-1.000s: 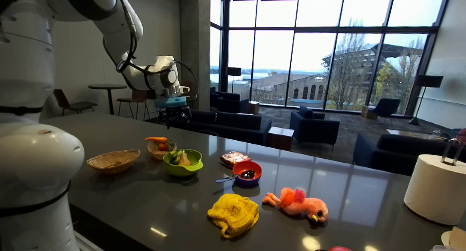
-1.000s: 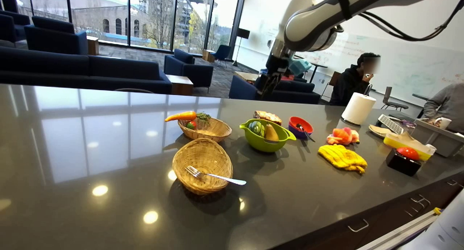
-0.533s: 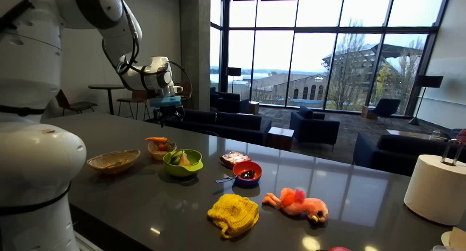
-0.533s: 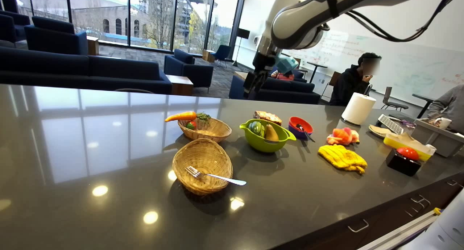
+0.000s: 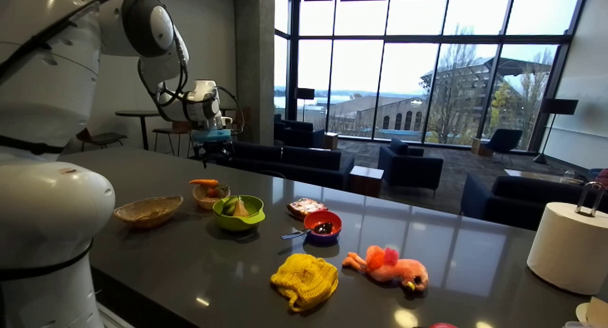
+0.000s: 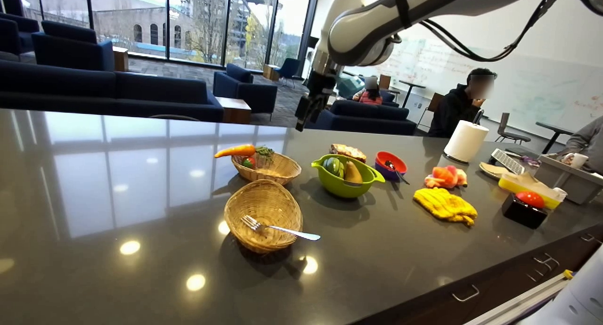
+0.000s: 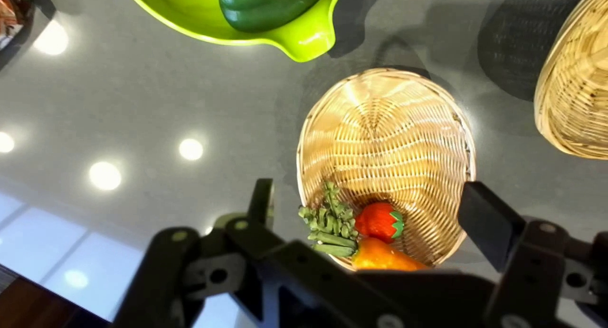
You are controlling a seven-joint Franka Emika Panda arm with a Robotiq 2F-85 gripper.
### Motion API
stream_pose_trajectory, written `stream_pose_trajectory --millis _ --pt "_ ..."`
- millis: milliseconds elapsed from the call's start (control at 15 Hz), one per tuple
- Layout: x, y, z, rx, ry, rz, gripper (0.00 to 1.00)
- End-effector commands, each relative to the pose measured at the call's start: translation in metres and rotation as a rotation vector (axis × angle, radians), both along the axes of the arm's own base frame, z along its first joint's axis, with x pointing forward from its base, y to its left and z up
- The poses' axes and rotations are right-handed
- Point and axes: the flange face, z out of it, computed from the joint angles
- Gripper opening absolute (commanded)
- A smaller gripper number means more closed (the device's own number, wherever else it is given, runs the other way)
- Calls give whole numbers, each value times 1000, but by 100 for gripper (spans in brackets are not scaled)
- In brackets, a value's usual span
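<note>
Fingers point(image 7: 491, 228) of the gripper point(image 7: 368, 199) stand wide apart in the wrist view, framing the lower part of an oval wicker basket point(image 7: 380, 128) that sits beneath them on the grey counter point(image 7: 142, 104). At the near end of the basket a carrot point(image 7: 382, 255) lies by the rim, partly hidden behind the gripper, its leafy green tops point(image 7: 328, 223) to the left and a red fruit point(image 7: 377, 222) with a jagged green collar just beside it. A lime-green bowl point(image 7: 304, 40) holding something dark green is cut off by the top edge, and a second basket point(image 7: 577, 104) by the right edge.

In an exterior view, the gripper hangs over the counter, clear of the wicker basket below, and a pear point(image 5: 240, 209) shows in the lime-green bowl near that basket. Closer to the camera are a red and purple bowl point(image 5: 328, 237) with a utensil point(image 5: 295, 234) resting in it, a yellow knitted cloth point(image 5: 304, 278), a pink plush bird point(image 5: 392, 268) and a paper towel roll point(image 5: 567, 247).

In an exterior view, a fork point(image 6: 282, 229) rests in the second basket with its handle over the edge, and the carrot lies across the rim of the wicker basket, tip poking out past it
</note>
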Motion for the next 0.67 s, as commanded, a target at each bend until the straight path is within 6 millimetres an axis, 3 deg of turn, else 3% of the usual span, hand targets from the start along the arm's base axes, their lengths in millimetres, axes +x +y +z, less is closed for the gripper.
stream_pose_trajectory --millis 0,600 --pt "19 20 -6 -6 15 40 100" --pt "57 56 -36 8 43 166 100"
